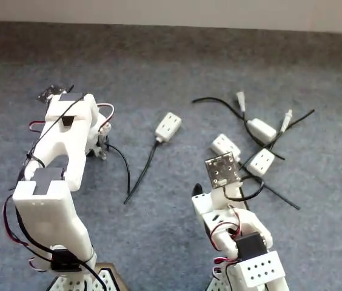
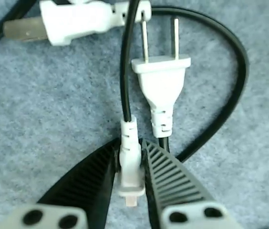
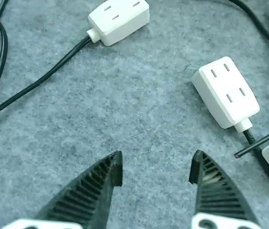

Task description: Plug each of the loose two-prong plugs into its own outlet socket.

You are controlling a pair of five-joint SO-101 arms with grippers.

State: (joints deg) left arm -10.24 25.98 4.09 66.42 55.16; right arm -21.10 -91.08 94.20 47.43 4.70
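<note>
Plugs lie on my left side. One white two-prong plug (image 2: 160, 83) rests flat on the grey carpet (image 1: 159, 66) just beyond my left gripper (image 2: 130, 143), its two bare metal prongs pointing away from me. A second plug (image 2: 77, 19) lies crosswise just past it. A black cord (image 2: 234, 86) loops closely round the flat plug, so room there is tight. A broad stretch of carpet runs between my two arms, crossed by a lone outlet socket (image 1: 168, 126) whose thin lead trails toward the near side. A pale band (image 1: 171, 11) borders the carpet at the far edge. On the far right a cluster (image 1: 262, 129) of sockets, plugs and cords lies tangled.

My left fingers (image 2: 168, 176) are almost closed, pinching a third plug (image 2: 129, 164) by its narrow white body. It is seen edge-on, with its ribbed collar and black cord running out beyond the tips. My right gripper (image 3: 156, 164) stands spread wide with nothing in it, above carpet. A blocky socket (image 3: 226, 90) showing four slots lies just beyond it to the right.

My finger pads are black and ridged. The plugs and sockets are smooth, glossy white plastic, and the carpet is a short, nubby pile.
</note>
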